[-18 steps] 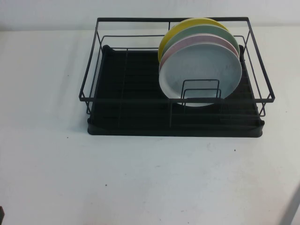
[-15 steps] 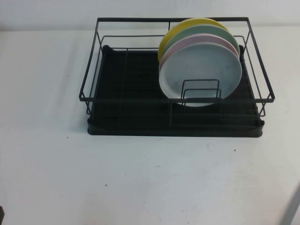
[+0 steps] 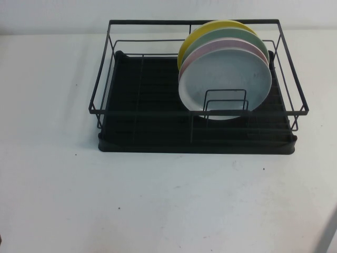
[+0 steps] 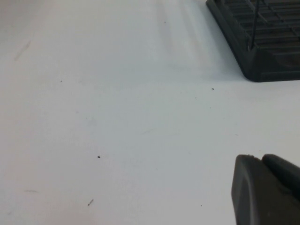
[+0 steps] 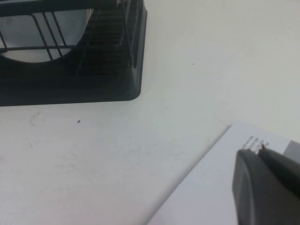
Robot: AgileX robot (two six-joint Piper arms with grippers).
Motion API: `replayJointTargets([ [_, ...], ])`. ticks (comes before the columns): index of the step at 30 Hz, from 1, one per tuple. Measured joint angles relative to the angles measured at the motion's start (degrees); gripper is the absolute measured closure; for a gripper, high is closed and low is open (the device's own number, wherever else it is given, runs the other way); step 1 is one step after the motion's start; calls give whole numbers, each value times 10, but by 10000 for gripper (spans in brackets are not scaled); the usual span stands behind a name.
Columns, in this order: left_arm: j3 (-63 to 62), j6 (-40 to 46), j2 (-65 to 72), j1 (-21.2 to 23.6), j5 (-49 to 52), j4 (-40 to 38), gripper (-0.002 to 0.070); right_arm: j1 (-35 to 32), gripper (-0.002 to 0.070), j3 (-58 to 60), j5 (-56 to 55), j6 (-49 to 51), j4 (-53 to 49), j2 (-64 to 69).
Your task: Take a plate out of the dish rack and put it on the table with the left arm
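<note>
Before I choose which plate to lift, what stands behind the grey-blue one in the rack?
Behind the plate in the dish rack stand a pink plate, a green plate and a yellow plate; only their upper rims show. Both claws, left claw and right claw, stay low, away.

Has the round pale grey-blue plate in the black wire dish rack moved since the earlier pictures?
No. The round pale grey-blue plate stands at the same spot against the black wire dish rack, in front of the pink plate; neither gripper touches it.

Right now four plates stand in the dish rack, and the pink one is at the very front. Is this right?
Not quite. In the high view the front plate is pale grey-blue; the pink plate stands just behind it in the dish rack. Four plates is correct.
</note>
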Motion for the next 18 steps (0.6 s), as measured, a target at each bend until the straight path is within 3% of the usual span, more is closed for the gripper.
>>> replayJointTargets([
  [4, 0, 0, 0, 0, -4, -7, 678, 0, 694, 0, 0, 0, 0, 0],
  [7, 0, -8, 0, 0, -23, -61, 678, 0, 694, 0, 0, 0, 0, 0],
  [10, 0, -45, 0, 0, -51, -158, 678, 0, 694, 0, 0, 0, 0, 0],
  [14, 0, -130, 0, 0, -104, -347, 678, 0, 694, 0, 0, 0, 0, 0],
  [18, 0, -150, 0, 0, -149, -415, 678, 0, 694, 0, 0, 0, 0, 0],
])
